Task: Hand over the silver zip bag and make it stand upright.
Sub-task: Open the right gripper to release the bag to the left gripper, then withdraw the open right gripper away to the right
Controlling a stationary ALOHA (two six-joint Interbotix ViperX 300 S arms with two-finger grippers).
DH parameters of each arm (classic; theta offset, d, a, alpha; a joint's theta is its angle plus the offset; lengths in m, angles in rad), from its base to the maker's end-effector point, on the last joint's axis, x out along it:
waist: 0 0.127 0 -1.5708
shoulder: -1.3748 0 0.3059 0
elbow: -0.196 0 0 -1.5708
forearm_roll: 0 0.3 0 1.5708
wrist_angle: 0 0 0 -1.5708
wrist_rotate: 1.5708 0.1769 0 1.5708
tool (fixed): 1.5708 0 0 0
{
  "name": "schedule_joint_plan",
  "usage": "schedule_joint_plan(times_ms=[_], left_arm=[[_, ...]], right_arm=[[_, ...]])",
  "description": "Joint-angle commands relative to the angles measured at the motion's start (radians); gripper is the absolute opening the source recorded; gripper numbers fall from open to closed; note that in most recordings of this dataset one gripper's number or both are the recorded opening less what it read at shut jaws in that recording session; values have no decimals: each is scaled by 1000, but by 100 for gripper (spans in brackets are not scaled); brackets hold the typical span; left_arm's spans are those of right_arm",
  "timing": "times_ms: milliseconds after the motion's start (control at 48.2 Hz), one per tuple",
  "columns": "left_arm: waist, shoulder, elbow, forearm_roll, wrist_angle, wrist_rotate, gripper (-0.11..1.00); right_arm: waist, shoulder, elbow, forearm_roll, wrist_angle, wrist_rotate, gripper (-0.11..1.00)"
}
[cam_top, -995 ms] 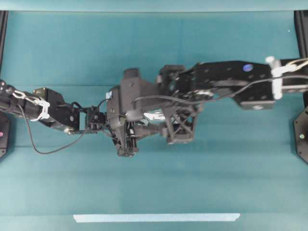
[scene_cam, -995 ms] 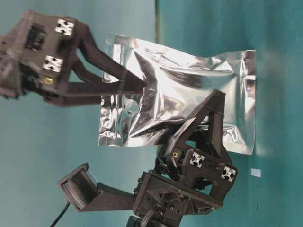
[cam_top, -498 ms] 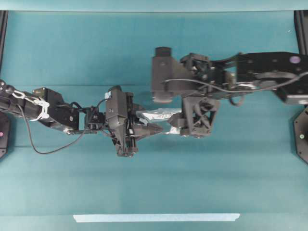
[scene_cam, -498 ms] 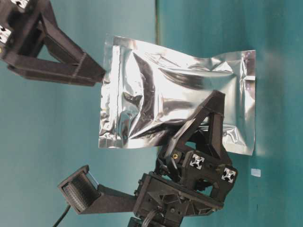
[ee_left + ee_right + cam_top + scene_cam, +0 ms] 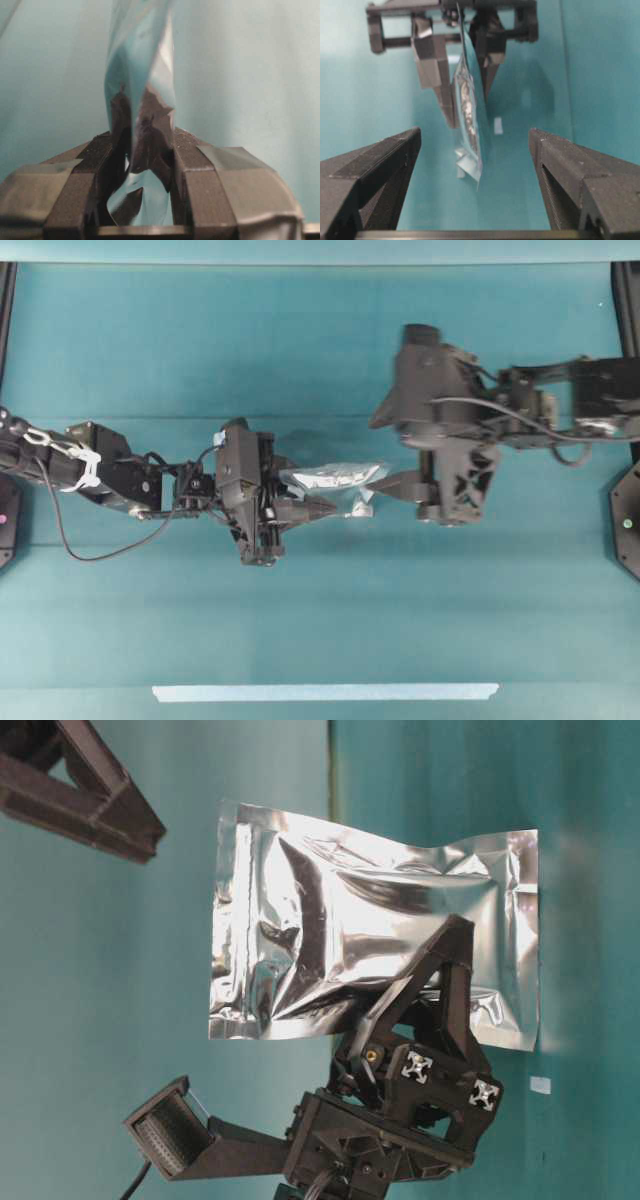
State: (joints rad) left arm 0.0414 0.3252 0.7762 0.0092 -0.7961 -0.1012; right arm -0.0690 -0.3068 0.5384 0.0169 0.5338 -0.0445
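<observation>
The left gripper [image 5: 325, 508] is clamped on the bag [image 5: 332, 480]: in the left wrist view its two padded fingers [image 5: 80, 190] press the foil [image 5: 142, 120] between them, and the pouch rises edge-on out of the pinch. In the table-level view the same gripper [image 5: 448, 945] grips the bag [image 5: 370, 930] at one long side, near the end that meets the teal table [image 5: 590, 840], so the pouch stands on its edge – crinkled, shiny, with dark reflections across its middle.

The right gripper [image 5: 385, 483] is spread wide and touches nothing. Its fingertips sit just beside the bag's far end in the overhead view – apart from it. From the right wrist camera, both fingers [image 5: 380, 165] stand well to either side, and the bag [image 5: 467, 115] shows between them, farther off, thin and edge-on in the left gripper [image 5: 465, 85].

A pale tape strip [image 5: 325, 692] lies on the table [image 5: 200, 340], well apart from the bag.
</observation>
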Motion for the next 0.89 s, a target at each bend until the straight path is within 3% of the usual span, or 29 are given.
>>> schedule_joint_plan(times_ms=[0, 353, 871], left_arm=[[0, -9, -3, 0, -5, 2, 25], [0, -9, -6, 0, -3, 17, 25], [0, -9, -3, 0, 3, 23, 25]], right_arm=[[0, -49, 17, 0, -23, 25, 89], [5, -126, 94, 0, -72, 77, 89], [5, -196, 158, 2, -87, 78, 89]])
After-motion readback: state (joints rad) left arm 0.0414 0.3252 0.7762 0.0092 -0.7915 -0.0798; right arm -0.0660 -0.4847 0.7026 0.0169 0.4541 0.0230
